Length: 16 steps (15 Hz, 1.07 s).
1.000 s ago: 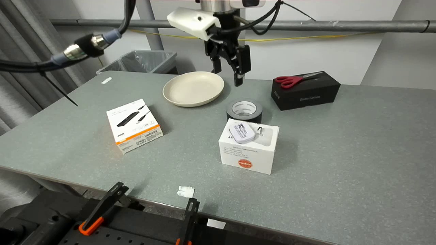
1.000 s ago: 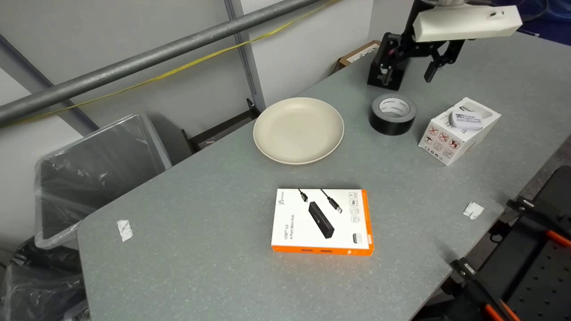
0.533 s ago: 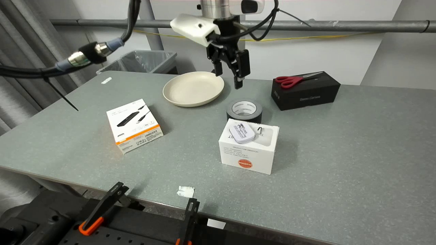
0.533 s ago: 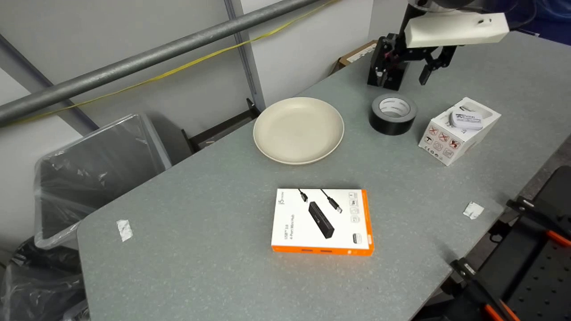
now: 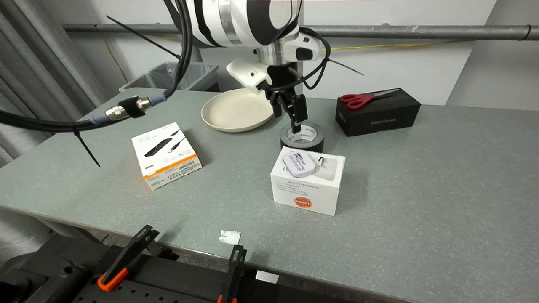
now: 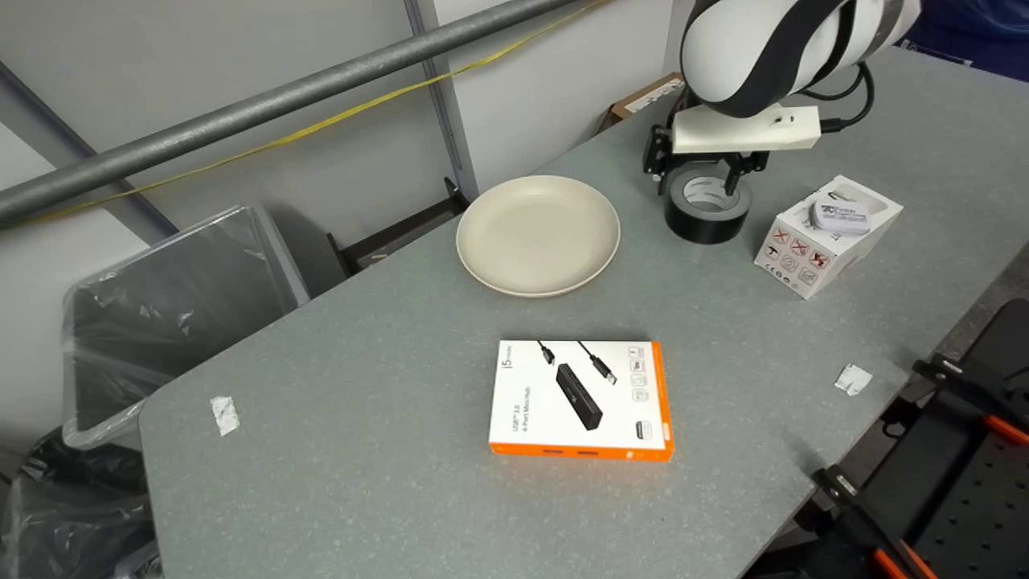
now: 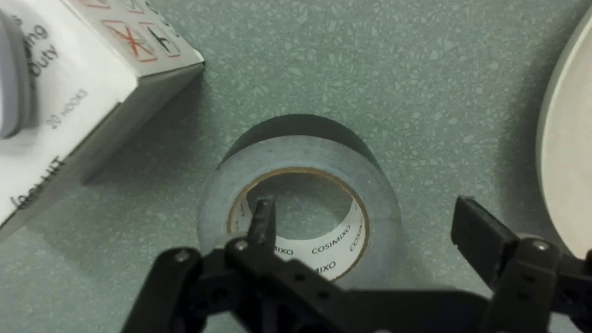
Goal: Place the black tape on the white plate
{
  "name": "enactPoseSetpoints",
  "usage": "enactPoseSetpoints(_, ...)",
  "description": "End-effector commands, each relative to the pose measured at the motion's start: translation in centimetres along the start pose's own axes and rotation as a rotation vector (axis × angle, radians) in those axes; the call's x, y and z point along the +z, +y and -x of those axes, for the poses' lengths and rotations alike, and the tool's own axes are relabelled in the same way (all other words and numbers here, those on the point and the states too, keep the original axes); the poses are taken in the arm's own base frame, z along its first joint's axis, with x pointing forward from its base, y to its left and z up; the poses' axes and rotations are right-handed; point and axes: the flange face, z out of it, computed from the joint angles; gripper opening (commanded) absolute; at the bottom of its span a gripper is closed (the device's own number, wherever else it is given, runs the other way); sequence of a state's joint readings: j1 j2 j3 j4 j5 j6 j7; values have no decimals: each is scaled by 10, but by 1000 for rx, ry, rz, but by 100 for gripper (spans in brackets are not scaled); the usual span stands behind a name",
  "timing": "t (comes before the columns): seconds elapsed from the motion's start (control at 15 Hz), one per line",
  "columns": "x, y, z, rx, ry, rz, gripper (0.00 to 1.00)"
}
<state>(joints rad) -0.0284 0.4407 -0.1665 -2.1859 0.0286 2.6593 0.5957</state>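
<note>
Two black fingers [image 7: 263,219] of the black jointed gripper [image 7: 363,215] stand spread apart, gripping nothing, over one wall of the round roll of black tape [image 6: 703,227] with a grey face. In the wrist view one finger overlaps the roll's hollow core, and its mate stands outside, on the side toward the round, cream-white plate [image 6: 539,233]. The roll lies flat on the speckled grey table [image 6: 362,450], beneath the gripper, between the plate and a white cardboard box [image 5: 307,189]; being round, it has no long axis. Likely the coming move needs a straight descent, so that the fingers straddle that plate-side wall. Whether the inner fingertip is inside the core cannot be told.
</note>
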Motion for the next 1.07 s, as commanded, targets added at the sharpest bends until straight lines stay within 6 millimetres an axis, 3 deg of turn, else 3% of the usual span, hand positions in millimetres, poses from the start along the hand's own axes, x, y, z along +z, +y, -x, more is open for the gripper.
enactPoseSetpoints(0.0, 25, -17, -15, 43, 48, 15, 100)
enactPoseSetpoints(0.13, 35, -21, -19, 53, 57, 24, 100)
enactPoseSetpoints(0.2, 38, -23, -21, 60, 61, 28, 93)
enactPoseSetpoints(0.27, 42, -25, -22, 64, 62, 30, 74)
enactPoseSetpoints(0.6, 47, -28, -28, 87, 65, 41, 35)
enactPoseSetpoints(0.87, 26, -27, -28, 86, 63, 21, 4)
enactPoseSetpoints(1.0, 0, -27, -22, 67, 87, -22, 6)
